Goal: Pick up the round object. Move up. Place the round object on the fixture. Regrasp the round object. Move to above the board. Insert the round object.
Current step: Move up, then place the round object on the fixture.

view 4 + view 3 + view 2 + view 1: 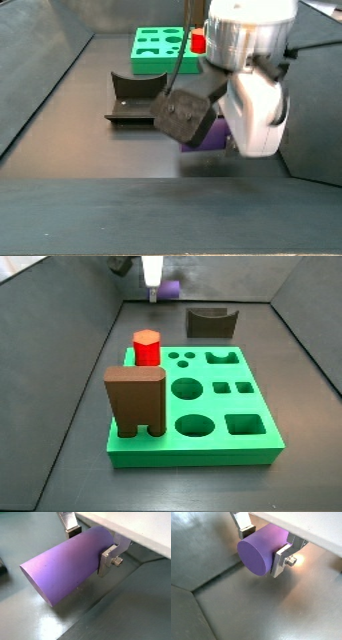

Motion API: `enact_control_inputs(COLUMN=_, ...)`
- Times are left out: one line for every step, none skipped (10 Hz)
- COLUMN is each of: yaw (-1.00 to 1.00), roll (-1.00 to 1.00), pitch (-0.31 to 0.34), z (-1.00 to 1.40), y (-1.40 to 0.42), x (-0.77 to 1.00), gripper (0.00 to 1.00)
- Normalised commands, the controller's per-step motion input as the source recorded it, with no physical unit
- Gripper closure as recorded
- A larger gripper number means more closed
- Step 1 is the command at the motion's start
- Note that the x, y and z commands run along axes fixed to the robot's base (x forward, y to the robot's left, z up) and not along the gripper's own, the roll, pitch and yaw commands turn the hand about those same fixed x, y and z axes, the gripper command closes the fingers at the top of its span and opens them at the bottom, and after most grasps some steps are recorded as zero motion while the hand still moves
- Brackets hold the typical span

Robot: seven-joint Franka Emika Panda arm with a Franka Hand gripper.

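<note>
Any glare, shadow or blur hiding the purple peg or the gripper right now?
In a wrist view, a bright glare spot sits on the floor beside a finger; the purple peg itself is evenly lit and sharp. In the other wrist picture the peg throws a soft shadow beneath it. In a side view the gripper is blurred near the frame top. In a side view the arm's body hides most of the peg.
</note>
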Motion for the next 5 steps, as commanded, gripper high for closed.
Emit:
enact_control_inputs(yaw=-0.01, roll=0.05, pitch=0.045, z=0.35, y=0.01, x=-0.01, gripper=1.0)
enact_control_inputs(yaw=-0.01, roll=0.05, pitch=0.053, z=0.26, y=0.01, x=-0.02, gripper=1.0)
enact_control_inputs(yaw=0.0, roll=0.0, pitch=0.0, z=1.0, y=0.0, x=0.0, gripper=1.0)
enact_control_inputs(yaw=0.0, roll=0.0, pitch=0.015, z=1.0, y=0.0, x=0.0, gripper=1.0)
enact_control_inputs(yaw=0.0, roll=0.0, pitch=0.034, z=1.0, y=0.0, x=-0.01, gripper=1.0)
